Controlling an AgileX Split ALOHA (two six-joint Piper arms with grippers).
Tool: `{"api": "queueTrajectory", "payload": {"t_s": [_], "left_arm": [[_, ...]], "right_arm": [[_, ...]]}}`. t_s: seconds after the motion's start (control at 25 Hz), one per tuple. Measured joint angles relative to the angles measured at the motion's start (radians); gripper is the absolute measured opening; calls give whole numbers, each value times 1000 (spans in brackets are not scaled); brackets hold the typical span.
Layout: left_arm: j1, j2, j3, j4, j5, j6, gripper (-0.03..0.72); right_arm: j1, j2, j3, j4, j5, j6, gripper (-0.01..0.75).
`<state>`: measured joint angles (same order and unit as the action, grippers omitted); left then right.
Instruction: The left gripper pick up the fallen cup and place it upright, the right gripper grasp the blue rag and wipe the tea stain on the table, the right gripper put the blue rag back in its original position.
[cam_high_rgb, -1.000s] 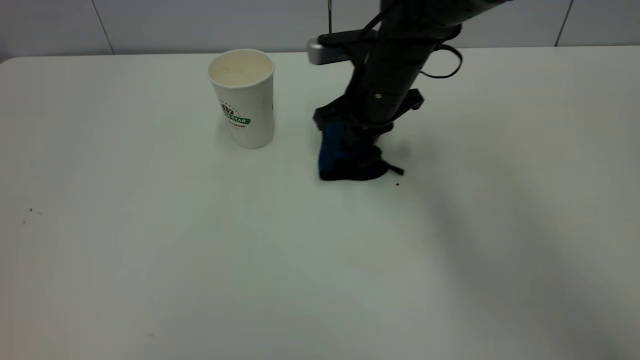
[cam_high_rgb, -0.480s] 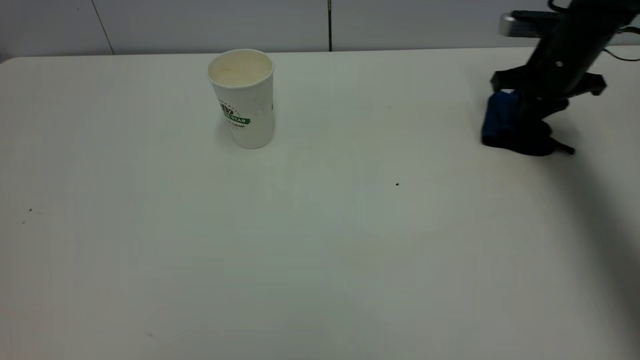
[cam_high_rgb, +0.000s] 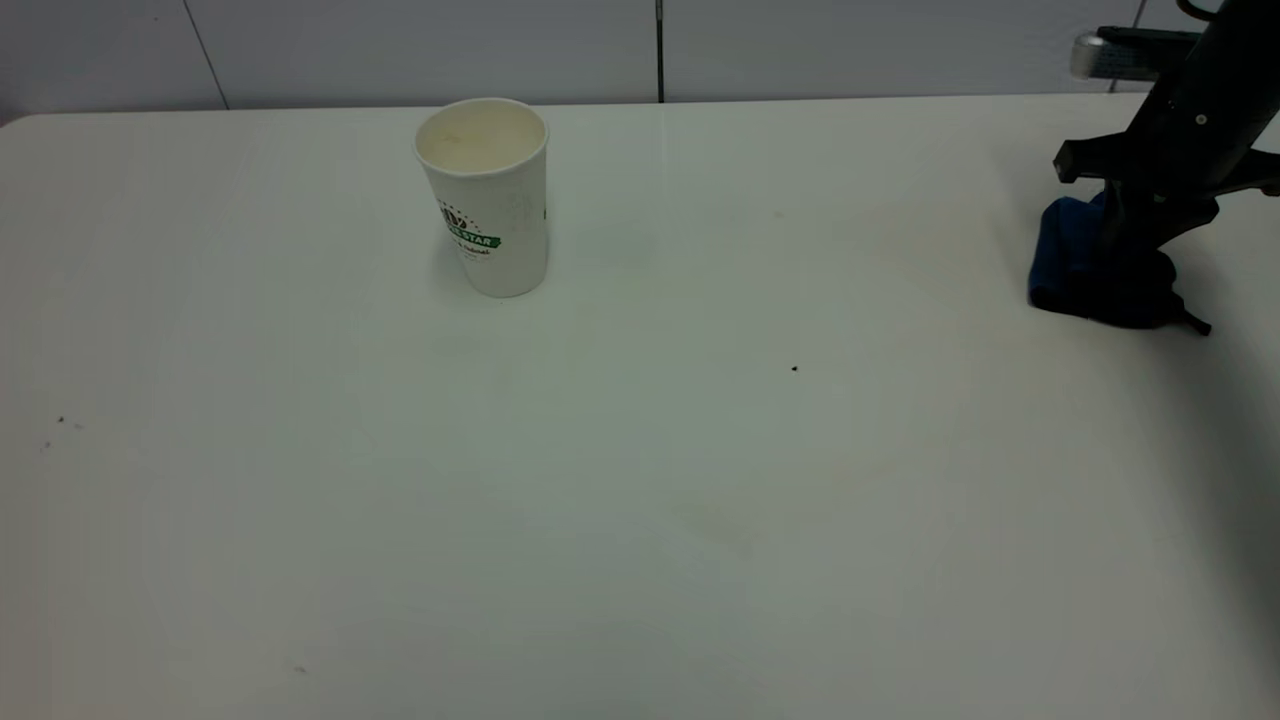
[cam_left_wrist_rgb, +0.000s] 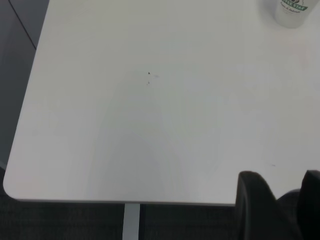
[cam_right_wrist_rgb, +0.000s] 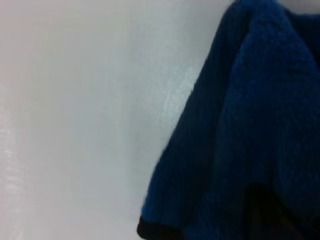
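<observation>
Rag (cam_high_rgb: 1068, 262) sits bunched on the table (cam_high_rgb: 640, 480) at its far right, clamped in the right gripper (cam_high_rgb: 1125, 275), whose fingers close on the cloth from above. Cup (cam_high_rgb: 487, 195) stands upright, well apart to that gripper's left. Left gripper (cam_left_wrist_rgb: 280, 210) hangs over the table's near edge; whether its fingers are parted, I cannot tell.

cup (cam_high_rgb: 487, 200) logo — green band, "STAR" (rest illegible)
</observation>
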<state>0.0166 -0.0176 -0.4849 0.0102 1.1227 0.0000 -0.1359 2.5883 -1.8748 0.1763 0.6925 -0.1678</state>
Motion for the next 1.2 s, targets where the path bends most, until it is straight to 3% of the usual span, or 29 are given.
{"api": "queueTrajectory", "payload": {"t_s": [0.32, 0.44, 0.6, 0.92, 1.2], "left_arm": [[0, 0, 0, 0, 0, 0, 240], [0, 0, 0, 0, 0, 0, 240], [0, 0, 0, 0, 0, 0, 240], [0, 0, 0, 0, 0, 0, 240], [0, 0, 0, 0, 0, 0, 240]], "right_arm": [[0, -69, 0, -19, 87, -1, 577], [0, -112, 0, -49, 131, 0, 661], [0, -206, 0, -66, 225, -9, 665], [0, -464, 0, -83, 507, -16, 563], [10, -722, 102, -84, 528, 32, 559]]}}
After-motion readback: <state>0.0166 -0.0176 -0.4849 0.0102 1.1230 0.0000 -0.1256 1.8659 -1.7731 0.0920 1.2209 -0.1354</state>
